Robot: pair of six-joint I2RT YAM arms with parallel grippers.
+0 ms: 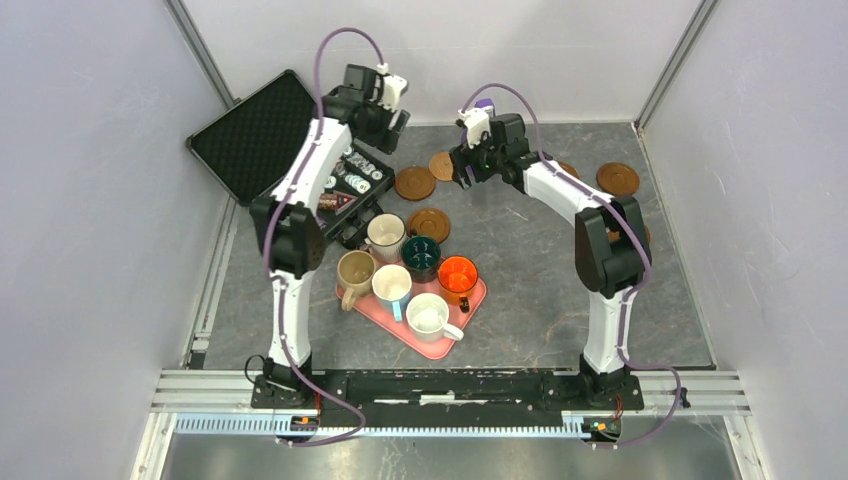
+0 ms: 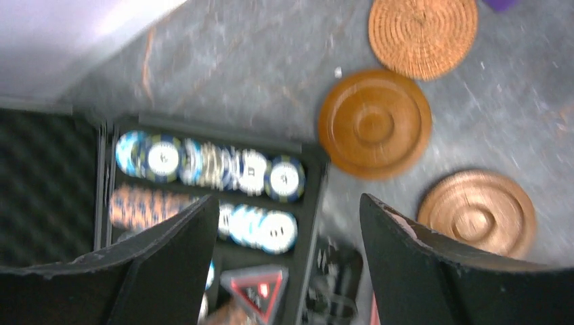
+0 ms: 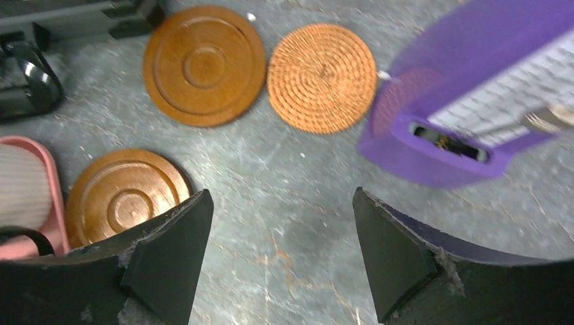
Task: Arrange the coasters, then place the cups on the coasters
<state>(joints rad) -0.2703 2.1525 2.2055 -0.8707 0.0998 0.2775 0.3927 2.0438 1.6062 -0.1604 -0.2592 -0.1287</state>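
Three coasters lie at the back of the table: a dark brown one (image 1: 415,183), a tan woven one (image 1: 441,165) and another dark brown one (image 1: 428,224). One more brown coaster (image 1: 618,178) lies far right. The cups crowd the pink tray (image 1: 470,305): white with dark rim (image 1: 386,232), dark teal (image 1: 421,253), orange (image 1: 457,273), tan (image 1: 355,270), light blue (image 1: 392,285), white (image 1: 430,315). My left gripper (image 2: 288,223) is open and empty over the chip case. My right gripper (image 3: 281,230) is open over bare table, with the woven coaster (image 3: 321,76) ahead of it.
An open black case (image 1: 262,135) with poker chips (image 2: 271,177) sits at the back left. A purple object (image 3: 467,88) lies just right of the woven coaster. The enclosure's walls stand close on both sides. Another brown disc (image 1: 568,170) is partly hidden behind my right arm.
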